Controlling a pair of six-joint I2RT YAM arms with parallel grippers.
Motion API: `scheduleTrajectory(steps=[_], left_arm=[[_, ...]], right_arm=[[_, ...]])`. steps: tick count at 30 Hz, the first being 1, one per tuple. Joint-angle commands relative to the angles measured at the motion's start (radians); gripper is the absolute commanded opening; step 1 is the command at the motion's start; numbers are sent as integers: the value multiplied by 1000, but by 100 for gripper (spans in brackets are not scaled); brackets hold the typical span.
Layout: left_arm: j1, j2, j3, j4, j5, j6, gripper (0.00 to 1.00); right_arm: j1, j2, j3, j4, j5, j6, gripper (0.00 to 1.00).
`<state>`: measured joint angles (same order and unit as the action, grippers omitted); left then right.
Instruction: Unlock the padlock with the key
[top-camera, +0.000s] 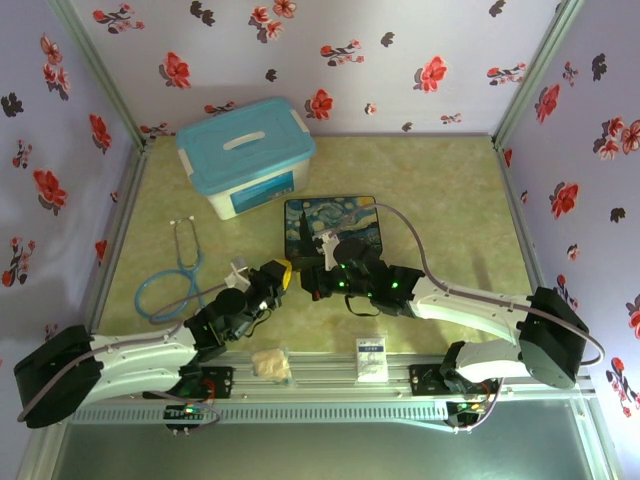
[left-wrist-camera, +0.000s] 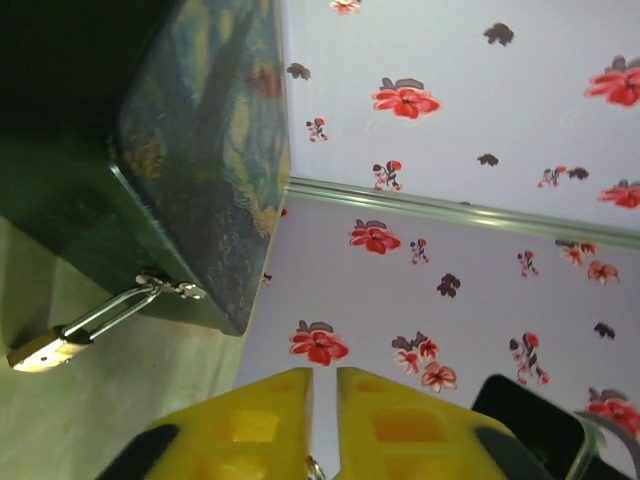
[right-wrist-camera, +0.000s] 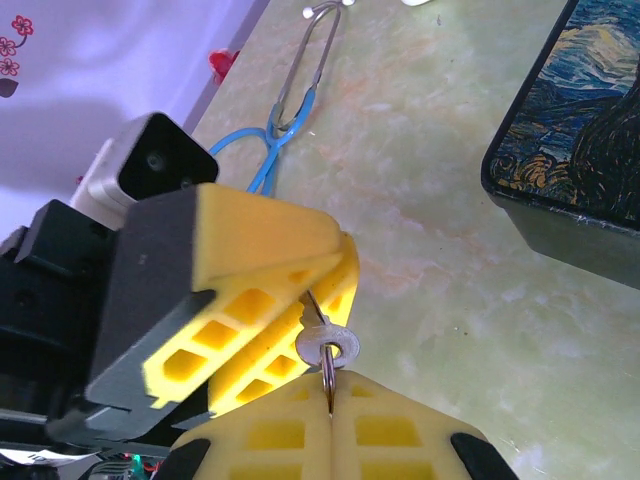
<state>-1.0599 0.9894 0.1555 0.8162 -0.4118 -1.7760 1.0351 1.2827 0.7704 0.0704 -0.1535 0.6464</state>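
Green-yellow marbled tabletop (top-camera: 450, 200), with flower-papered walls (top-camera: 400, 50) on three sides. Back left stands a white storage bin (top-camera: 245, 152) with a blue lid. Just in front of it, near centre, the Starry Night box (top-camera: 330, 228) lies flat. A blue stethoscope (top-camera: 170, 282) is sprawled on the left, well apart from the box. On the near rail (top-camera: 320, 372) sit a small cream lump (top-camera: 270, 364) and a white card (top-camera: 370, 358). Both arms reach in and meet just in front of the box, and the right wrist's black body covers part of the box's near edge from above. The left gripper (right-wrist-camera: 335, 272) and right gripper (right-wrist-camera: 331, 405) sit tip to tip above bare table, with the key (right-wrist-camera: 326, 345) between them. It is tiny and silvery, its round holed head standing clear. The right gripper's yellow pads are pressed together on the metal below that head. The left gripper's fingers are closing on the thin piece running up from it. The padlock (left-wrist-camera: 45, 350) hangs from a small silver hasp (left-wrist-camera: 165, 290) on the box's side wall. It has a squarish brass body and a thin silver shackle threaded through the hasp. The body trails away low by the table, and I cannot tell whether it touches. The shackle looks seated in the body.
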Motion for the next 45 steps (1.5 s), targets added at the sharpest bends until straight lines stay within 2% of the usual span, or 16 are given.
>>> scheduleTrajectory(steps=[1,6,7,9,11,12,14,19,23,25,27,29,33,39,42,45], left_arm=[[8,4,-11,28,-24,15,0],[18,-10,-20,2,-21,35,0],[20,-14,-18,-4,-21,47,0],[25,-35,-6,-31,-16,106,0],[36,-71,34,-110,10,221,0],[37,-92,70,-181,28,319,0],[37,-120,135,-307,55,445,0],[67,-167,197,-313,149,712,0],[112,-181,292,-430,294,868,0],[125,-174,351,-493,371,947,0],[129,-181,387,-542,391,996,0],[140,-182,404,-546,408,1015,0],[158,-155,401,-437,471,1006,0],[161,-103,426,-370,469,973,0],[163,-92,398,-275,467,947,0],[167,-91,380,-205,463,924,0]], right_arm=[[6,-6,-9,-11,17,-5,0],[6,-18,-7,-30,25,-21,2],[3,-24,-6,-35,23,-26,20],[-10,-50,-14,-43,34,-24,64],[-51,-86,-46,-10,5,-20,91],[-89,-110,-66,25,-36,-6,98],[-152,-148,-103,102,-131,26,99],[-271,-204,-139,232,-270,69,99],[-282,-194,-175,376,-312,107,99],[-281,-168,-214,538,-331,163,97],[-280,-127,-250,706,-337,224,92],[-272,-71,-265,857,-369,267,86],[-252,13,-280,1083,-398,306,78],[-238,-16,-324,1105,-342,272,70],[-227,-41,-324,1059,-356,249,64],[-218,-52,-335,1064,-364,234,63]])
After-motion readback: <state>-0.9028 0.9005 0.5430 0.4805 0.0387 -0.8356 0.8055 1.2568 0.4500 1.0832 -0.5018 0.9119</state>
